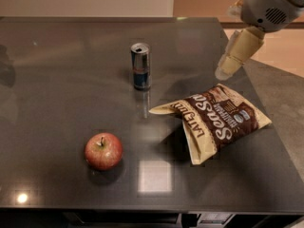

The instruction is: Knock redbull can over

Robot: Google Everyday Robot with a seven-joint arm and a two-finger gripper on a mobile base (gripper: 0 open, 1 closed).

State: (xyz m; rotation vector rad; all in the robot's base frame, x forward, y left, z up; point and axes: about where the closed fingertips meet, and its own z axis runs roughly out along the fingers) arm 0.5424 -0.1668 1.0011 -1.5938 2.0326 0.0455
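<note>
The redbull can (141, 66) stands upright on the dark table (57, 103), a slim silver and dark blue can with a silver top. My gripper (227, 69) hangs at the upper right, above the table's right part, well to the right of the can and apart from it. Its cream-coloured fingers point down and left, just above the chip bag.
A brown and cream chip bag (216, 120) lies below the gripper, to the can's lower right. A red apple (103, 151) sits at the front left. The table's right edge (266, 113) runs close under the arm.
</note>
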